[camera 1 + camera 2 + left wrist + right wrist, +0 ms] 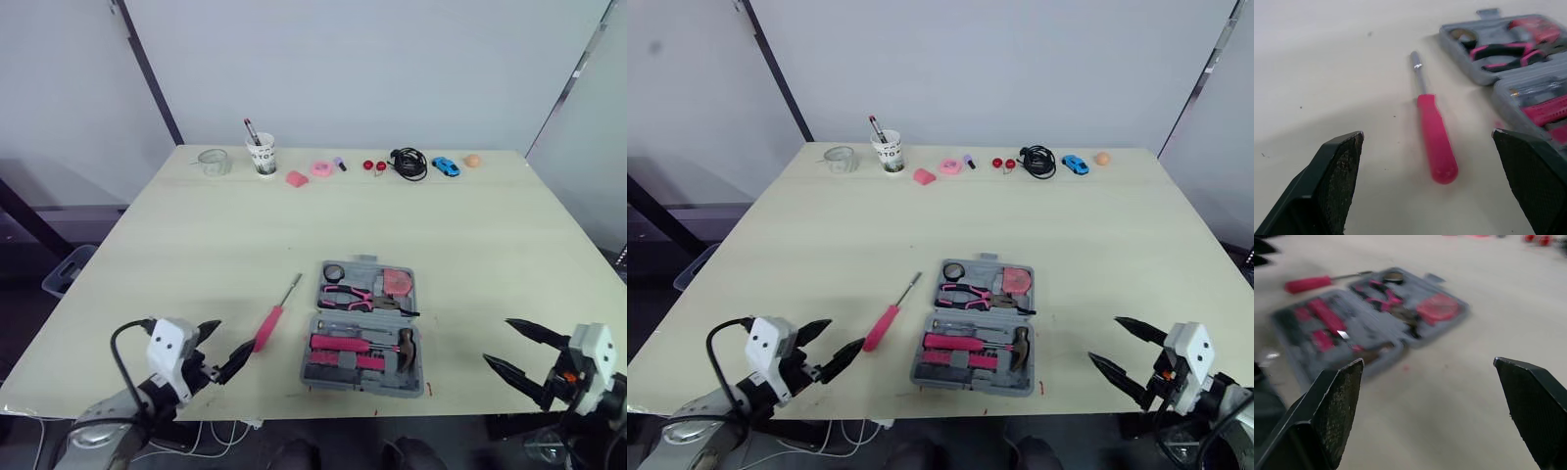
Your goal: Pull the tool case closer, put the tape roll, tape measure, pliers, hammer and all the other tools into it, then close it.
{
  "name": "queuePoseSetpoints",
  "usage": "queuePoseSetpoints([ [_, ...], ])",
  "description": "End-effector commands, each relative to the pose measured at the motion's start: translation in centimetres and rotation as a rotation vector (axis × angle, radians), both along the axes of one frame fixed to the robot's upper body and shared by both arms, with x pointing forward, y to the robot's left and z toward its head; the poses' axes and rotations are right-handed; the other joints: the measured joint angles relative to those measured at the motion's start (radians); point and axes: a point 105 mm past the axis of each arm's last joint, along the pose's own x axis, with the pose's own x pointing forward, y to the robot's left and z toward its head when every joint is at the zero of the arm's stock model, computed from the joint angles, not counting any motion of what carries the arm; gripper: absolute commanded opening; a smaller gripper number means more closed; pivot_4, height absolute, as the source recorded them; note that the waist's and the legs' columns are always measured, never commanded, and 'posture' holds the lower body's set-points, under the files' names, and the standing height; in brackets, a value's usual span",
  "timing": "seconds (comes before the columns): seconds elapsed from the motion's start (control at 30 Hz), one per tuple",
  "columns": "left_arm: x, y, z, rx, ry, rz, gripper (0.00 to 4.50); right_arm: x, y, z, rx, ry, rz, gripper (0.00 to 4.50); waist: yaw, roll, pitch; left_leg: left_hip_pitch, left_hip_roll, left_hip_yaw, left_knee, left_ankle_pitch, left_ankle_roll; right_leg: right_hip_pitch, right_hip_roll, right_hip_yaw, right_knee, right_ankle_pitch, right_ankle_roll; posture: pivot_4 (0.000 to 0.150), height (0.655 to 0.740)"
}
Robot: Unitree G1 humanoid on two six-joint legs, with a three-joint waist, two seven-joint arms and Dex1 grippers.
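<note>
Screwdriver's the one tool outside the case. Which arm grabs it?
Left. The screwdriver lies left of the tool case, its handle just ahead of the open left jaws. The right jaws, also open, are on the case's other side, farther off.

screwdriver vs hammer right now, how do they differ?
The screwdriver lies loose on the table, left of the tool case; the hammer sits seated in the case's near half. The screwdriver lies diagonally, shaft pointing away from the robot; the hammer lies crosswise. Both have pink handles.
</note>
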Motion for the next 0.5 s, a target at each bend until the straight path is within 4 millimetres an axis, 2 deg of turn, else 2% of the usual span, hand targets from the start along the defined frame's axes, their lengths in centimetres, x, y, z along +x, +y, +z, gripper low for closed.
queuePoseSetpoints([
  [0.03, 1.6, -2.1, 1.0, -0.005, -0.010, 0.060, 4.50, 0.8, 3.4, 2.7, 0.001, -0.072, 0.176, 4.47, 0.000, -0.001, -0.001, 0.000, 0.000, 0.000, 0.000, 0.000, 0.000, 0.000, 0.000, 0.000, 0.000, 0.000, 0.000, 0.150, 0.7400],
  [0.27, 3.3, -3.4, 0.0, 0.025, 0.054, 0.073, 4.50, 1.6, 5.9, 4.4, 0.003, -0.114, 0.275, 4.47, 0.000, -0.001, 0.000, -0.001, -0.001, -0.001, 0.000, 0.000, 0.000, 0.000, 0.001, -0.001, 0.000, 0.000, 0.001, 0.150, 0.7400],
  [0.5, 4.8, -4.1, -0.7, 0.036, 0.103, 0.071, 4.50, 2.0, 7.2, 5.7, -0.016, -0.138, 0.325, 4.47, 0.001, -0.001, 0.000, -0.001, -0.002, -0.002, 0.000, 0.000, 0.000, 0.000, 0.001, -0.001, 0.000, 0.001, 0.002, 0.150, 0.7400],
])
